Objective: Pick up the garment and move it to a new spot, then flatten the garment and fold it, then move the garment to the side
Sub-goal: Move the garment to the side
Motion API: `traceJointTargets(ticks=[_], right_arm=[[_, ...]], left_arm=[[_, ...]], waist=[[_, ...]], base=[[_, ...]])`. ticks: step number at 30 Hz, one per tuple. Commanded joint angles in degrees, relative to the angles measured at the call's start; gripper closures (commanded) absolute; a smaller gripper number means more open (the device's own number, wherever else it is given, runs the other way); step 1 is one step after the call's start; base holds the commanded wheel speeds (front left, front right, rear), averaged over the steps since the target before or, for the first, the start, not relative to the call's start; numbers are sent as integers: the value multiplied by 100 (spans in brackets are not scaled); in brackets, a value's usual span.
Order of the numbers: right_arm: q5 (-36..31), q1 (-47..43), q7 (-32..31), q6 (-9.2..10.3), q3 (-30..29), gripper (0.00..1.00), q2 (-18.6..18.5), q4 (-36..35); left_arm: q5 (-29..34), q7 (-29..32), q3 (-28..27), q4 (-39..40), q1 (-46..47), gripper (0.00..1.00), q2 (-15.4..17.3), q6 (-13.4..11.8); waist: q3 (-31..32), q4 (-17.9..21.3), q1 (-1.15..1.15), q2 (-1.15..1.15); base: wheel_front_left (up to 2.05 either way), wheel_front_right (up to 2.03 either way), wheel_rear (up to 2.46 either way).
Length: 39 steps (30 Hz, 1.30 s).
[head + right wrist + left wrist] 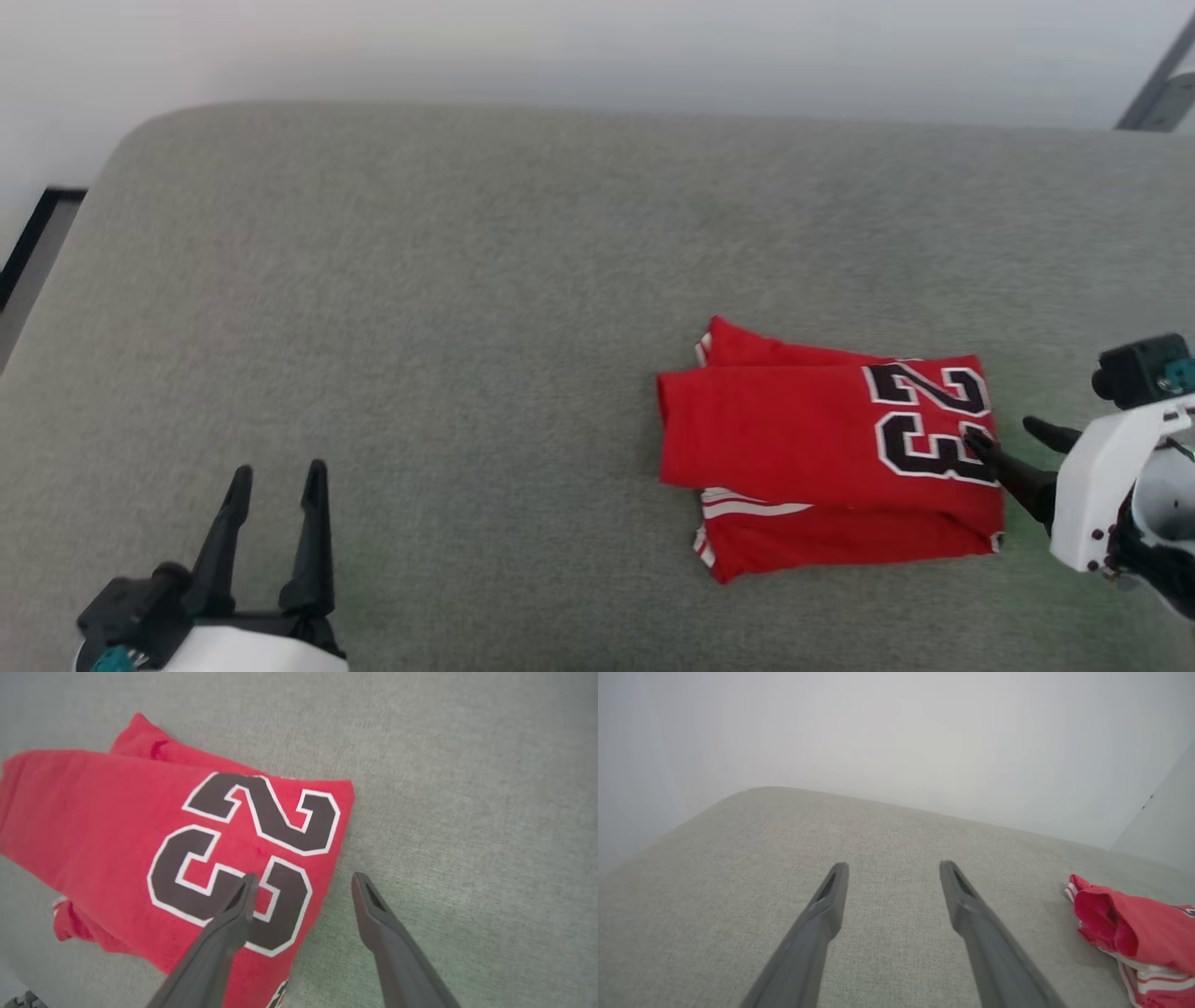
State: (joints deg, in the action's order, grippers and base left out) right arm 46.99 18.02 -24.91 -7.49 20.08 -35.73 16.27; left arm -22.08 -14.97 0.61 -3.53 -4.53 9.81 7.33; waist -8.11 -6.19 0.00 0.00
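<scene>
Head view: we are holding our right gripper [1001, 431], wide open and empty, astride the edge of the folded red number-23 jersey shirt [794, 439], seemingly to shift it aside.

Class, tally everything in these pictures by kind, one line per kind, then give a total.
Red garment: 1
Grippers, left gripper and right gripper: 2
Grey padded surface: 1
Total: 4
</scene>
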Motion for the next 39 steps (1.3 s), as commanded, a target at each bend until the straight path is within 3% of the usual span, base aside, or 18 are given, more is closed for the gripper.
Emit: traceJointTargets(ticks=[1,9,10,15,16,22,29,39], right_arm=[[67,126,-297,1,59,0,-36,58],[230,497,-1441,0,250,0,40,447],[274,540,-1824,0,344,0,117,642],[404,625,-2367,-1,479,2,362,862],[405,658,-2419,-2,535,100,380,808],[396,957,-2374,3,339,100,235,626],[175,1293,-2137,6,89,100,-179,227],[-95,1807,-1860,4,-424,100,-644,119]], left_arm=[[-63,-29,42,-38,125,0,26,21],[-99,-28,167,-125,303,0,10,20],[-95,-28,193,-140,346,0,18,20],[-112,-28,207,-153,398,0,18,20],[-113,-28,208,-153,418,0,21,20],[-107,-28,172,-154,535,0,52,20],[-127,-29,268,-118,821,0,154,20],[-14,-28,894,-167,1652,0,417,20]], waist=[[-159,-160,0,0],[-376,-380,0,0],[-414,-425,0,0],[-502,-478,0,0],[-524,-481,0,0],[-625,-346,0,0],[-777,11,0,0],[-1093,689,0,0]], base=[[0,0,0],[0,0,0],[0,0,0],[0,0,0],[0,0,0],[0,0,0],[0,0,0],[0,0,0]])
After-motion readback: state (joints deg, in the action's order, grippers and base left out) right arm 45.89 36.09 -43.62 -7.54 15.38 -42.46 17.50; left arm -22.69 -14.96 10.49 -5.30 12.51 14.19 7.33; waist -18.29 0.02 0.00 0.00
